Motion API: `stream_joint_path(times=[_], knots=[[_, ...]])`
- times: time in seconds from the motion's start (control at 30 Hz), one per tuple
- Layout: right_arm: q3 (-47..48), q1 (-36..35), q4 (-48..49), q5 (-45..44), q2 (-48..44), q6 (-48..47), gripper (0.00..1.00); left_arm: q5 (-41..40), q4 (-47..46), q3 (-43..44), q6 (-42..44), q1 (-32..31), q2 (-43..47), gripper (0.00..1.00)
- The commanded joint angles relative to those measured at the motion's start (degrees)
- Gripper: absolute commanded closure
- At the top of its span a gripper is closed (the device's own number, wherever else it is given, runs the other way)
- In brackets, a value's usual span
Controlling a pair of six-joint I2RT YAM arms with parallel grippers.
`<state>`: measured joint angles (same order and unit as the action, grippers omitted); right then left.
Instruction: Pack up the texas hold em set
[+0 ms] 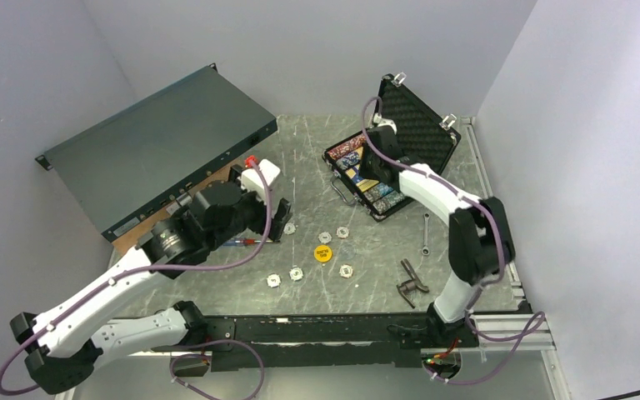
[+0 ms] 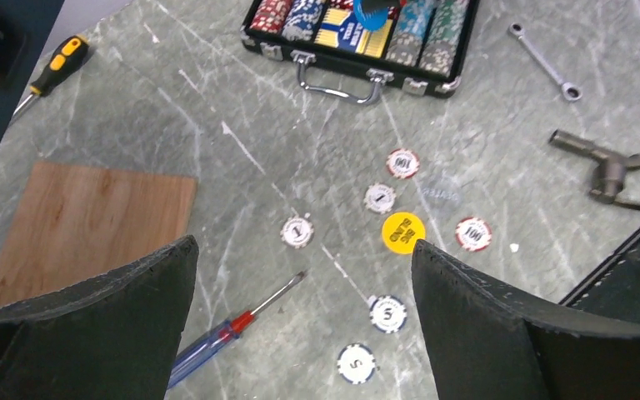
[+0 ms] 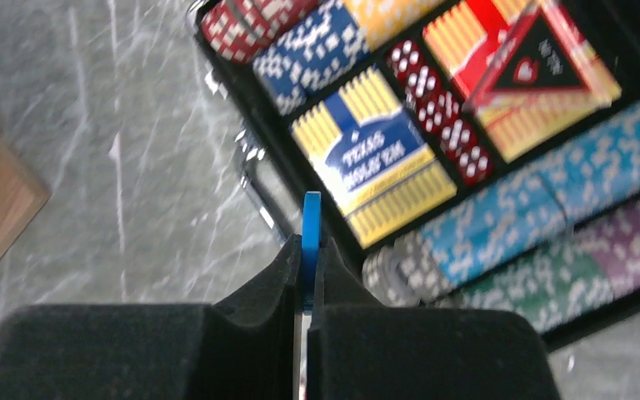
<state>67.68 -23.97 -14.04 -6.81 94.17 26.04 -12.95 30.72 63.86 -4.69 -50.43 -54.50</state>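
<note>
Now the right gripper (image 3: 310, 267), clamped on a blue disc (image 3: 311, 221), is hovering over the briefcase (image 1: 425, 125), likely needing a free slot, while the left gripper (image 2: 304, 250) is gaping over loose chips (image 2: 297, 232).

This was a robotics lab cell, not a lived-in room. Plain pale grey partition walls (image 1: 317, 50) boxed in a grey marble-patterned bench (image 1: 317, 158) on three sides. Two white-and-black jointed robot arms, left (image 1: 100, 292) and right (image 1: 433, 187), were bolted side by side at its near edge on a long black base rail (image 1: 300, 327). Purple cables (image 1: 363, 121) looped loosely along them. Silver aluminium extrusion framing (image 1: 508, 321) edged the bench's right side. A dark, flat rack-mount metal chassis (image 1: 158, 154) sat at the back left, just beside a bare rectangular wooden board (image 2: 92, 208). Hand tools lay about: a yellow-and-black handled screwdriver (image 2: 58, 65) and a small silver ratchet wrench (image 2: 546, 62).
</note>
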Motion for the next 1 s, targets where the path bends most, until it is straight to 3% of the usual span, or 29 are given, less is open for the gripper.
stream_joint_path(times=[0.0, 0.27, 0.57, 0.97], knots=[[10.01, 1.33, -3.11, -2.39, 8.17, -6.09, 1.0, -2.92, -3.1, -4.61, 2.41, 0.33, 4.79, 0.01], [18.01, 4.07, -3.82, 3.28, 18.03, -8.39, 1.0, -3.0, -4.52, -6.24, 1.94, 0.41, 8.89, 0.01], [17.6, 6.58, -1.74, 13.07, 18.96, -8.03, 0.98, -1.25, -3.99, -5.76, 1.67, 0.8, 8.13, 0.01], [18.87, 7.79, -0.41, 19.29, 21.47, -7.19, 0.95, -1.55, -4.1, -6.02, 1.53, 1.42, 7.0, 0.0]])
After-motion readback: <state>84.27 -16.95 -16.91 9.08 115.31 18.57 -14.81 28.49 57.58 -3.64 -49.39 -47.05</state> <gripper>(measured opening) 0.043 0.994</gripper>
